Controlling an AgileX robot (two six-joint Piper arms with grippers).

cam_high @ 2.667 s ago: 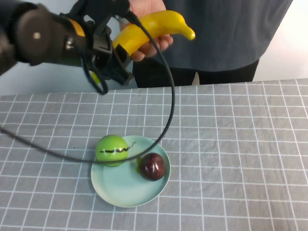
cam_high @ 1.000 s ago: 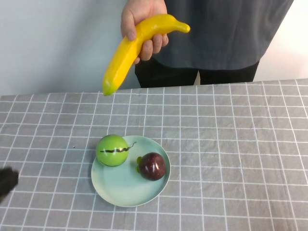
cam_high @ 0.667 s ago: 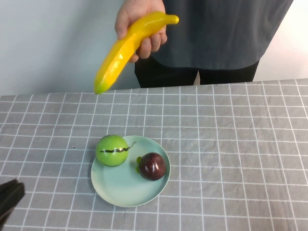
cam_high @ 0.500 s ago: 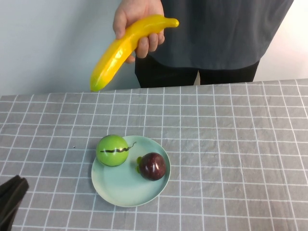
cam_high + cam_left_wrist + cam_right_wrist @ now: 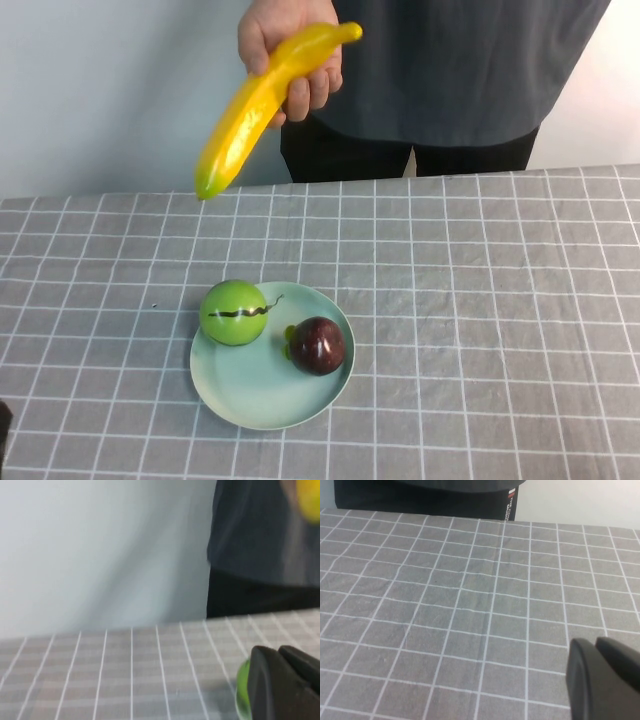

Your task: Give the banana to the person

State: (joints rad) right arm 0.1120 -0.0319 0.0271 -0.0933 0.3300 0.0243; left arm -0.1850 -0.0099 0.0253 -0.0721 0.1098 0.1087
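The person point(image 5: 470, 70) stands behind the table in a dark grey T-shirt. Their bare hand point(image 5: 275, 30) holds the yellow banana point(image 5: 255, 100) in the air, greenish tip pointing down left. A blurred yellow bit of the banana point(image 5: 311, 495) and the person's shirt point(image 5: 250, 540) show in the left wrist view. My left gripper point(image 5: 278, 655) is shut and empty, low over the table's left side, far from the banana. My right gripper point(image 5: 596, 647) is shut and empty over bare cloth, out of the high view.
A light blue plate point(image 5: 260, 400) sits on the grey checked cloth, holding a green apple point(image 5: 232, 312) and a dark red round fruit point(image 5: 317, 345). The apple point(image 5: 242, 690) shows just beyond my left gripper's fingers. The person's black trousers point(image 5: 420, 495) edge the table's far side.
My left arm let go of the banana and drew back off the lower left of the high view. The person's hand now holds the banana alone and has shifted it slightly.
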